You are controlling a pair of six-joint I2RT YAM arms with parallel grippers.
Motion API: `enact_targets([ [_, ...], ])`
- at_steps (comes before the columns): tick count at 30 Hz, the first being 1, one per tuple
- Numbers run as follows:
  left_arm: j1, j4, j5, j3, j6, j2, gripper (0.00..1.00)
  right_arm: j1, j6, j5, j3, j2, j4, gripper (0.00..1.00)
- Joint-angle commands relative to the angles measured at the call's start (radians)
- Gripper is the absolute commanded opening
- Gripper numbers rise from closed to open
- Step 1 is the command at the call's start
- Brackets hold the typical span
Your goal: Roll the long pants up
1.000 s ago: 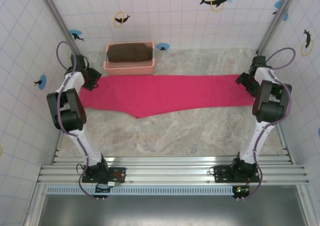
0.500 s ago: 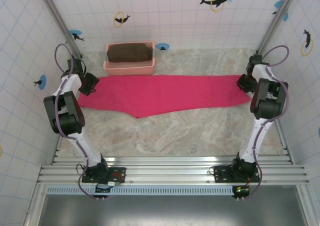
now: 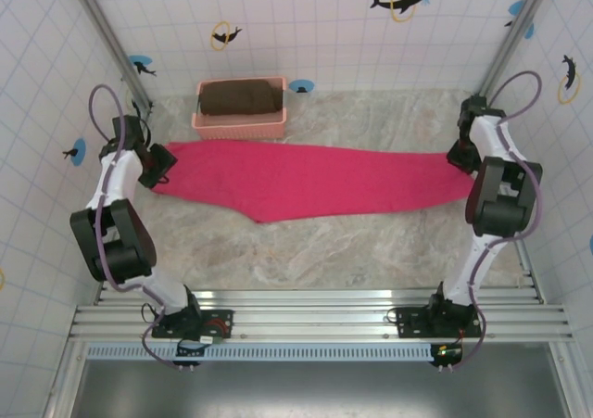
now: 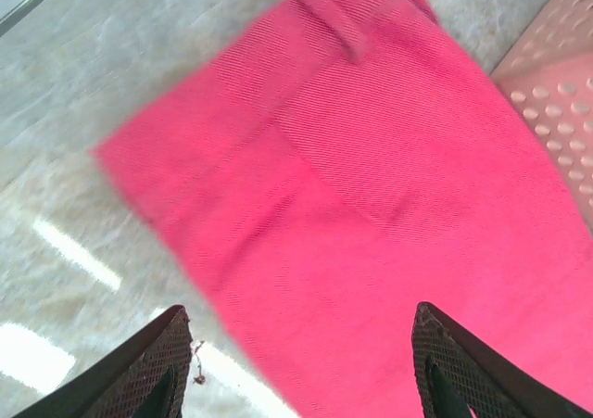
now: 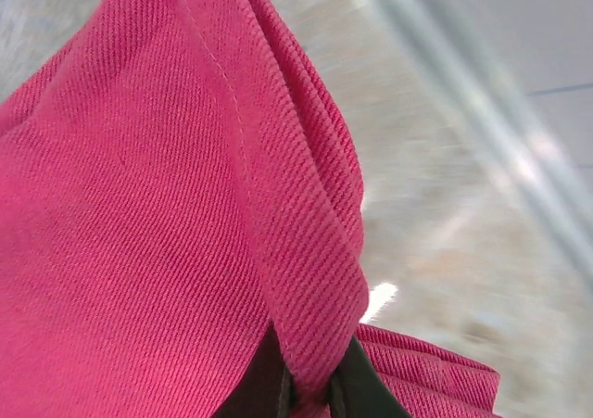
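Magenta pants (image 3: 306, 177) flat across bench (image 3: 324, 251) at mid-depth, stretched left to right between claws. Right claw (image 5: 306, 386) clenched, pinching raised fold at pants' right end; right arm reaching far along right wall. Left claw (image 4: 298, 348) released, fingers spread wide above pants' left end, grasping nothing; left arm extended up left side. Far back: pink basket (image 3: 239, 121) just beyond pants' far edge, brown cloth (image 3: 241, 96) folded inside.
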Motion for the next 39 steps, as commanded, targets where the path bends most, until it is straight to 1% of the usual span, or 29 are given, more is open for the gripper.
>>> enact_targets([
  [1,-0.016,-0.094,-0.039,-0.028,0.047,-0.105,0.64,-0.030,0.011,0.288,-0.017,-0.117,-0.132,0.00],
  [6,-0.059,-0.204,-0.079,-0.046,0.080,-0.237,0.64,-0.064,0.009,0.408,-0.104,-0.233,-0.157,0.00],
  [12,-0.078,-0.271,-0.093,-0.106,0.059,-0.409,0.64,-0.119,-0.041,0.474,-0.185,-0.386,-0.146,0.00],
  [14,-0.082,-0.283,-0.093,-0.121,0.062,-0.439,0.64,-0.123,-0.058,0.466,-0.194,-0.427,-0.142,0.00],
  [17,-0.094,-0.292,-0.096,-0.128,0.079,-0.456,0.64,-0.083,-0.075,0.364,-0.213,-0.497,-0.127,0.00],
  [19,-0.106,-0.291,-0.101,-0.127,0.091,-0.454,0.64,0.013,-0.090,0.305,-0.243,-0.560,-0.082,0.00],
  [21,-0.117,-0.288,-0.109,-0.124,0.101,-0.440,0.64,0.127,-0.093,0.278,-0.269,-0.619,-0.037,0.00],
  [22,-0.121,-0.283,-0.106,-0.123,0.107,-0.430,0.64,0.196,-0.092,0.276,-0.278,-0.644,-0.016,0.00],
  [25,-0.133,-0.262,-0.103,-0.119,0.135,-0.406,0.64,0.360,-0.046,0.301,-0.263,-0.673,-0.005,0.00],
  [27,-0.136,-0.252,-0.098,-0.115,0.150,-0.394,0.64,0.442,-0.018,0.309,-0.233,-0.658,-0.013,0.00],
  [29,-0.140,-0.244,-0.093,-0.110,0.162,-0.382,0.64,0.541,-0.024,0.326,-0.201,-0.627,0.003,0.00],
  [31,-0.146,-0.237,-0.093,-0.099,0.177,-0.369,0.64,0.661,-0.055,0.400,-0.143,-0.567,0.005,0.00],
  [34,-0.152,-0.227,-0.085,-0.094,0.188,-0.354,0.64,0.802,-0.085,0.496,-0.007,-0.446,-0.018,0.00],
  [37,-0.158,-0.211,-0.066,-0.093,0.195,-0.337,0.64,0.889,-0.098,0.550,0.147,-0.312,-0.036,0.00],
  [39,-0.162,-0.207,-0.061,-0.092,0.200,-0.331,0.64,0.923,-0.096,0.566,0.254,-0.227,-0.063,0.00],
])
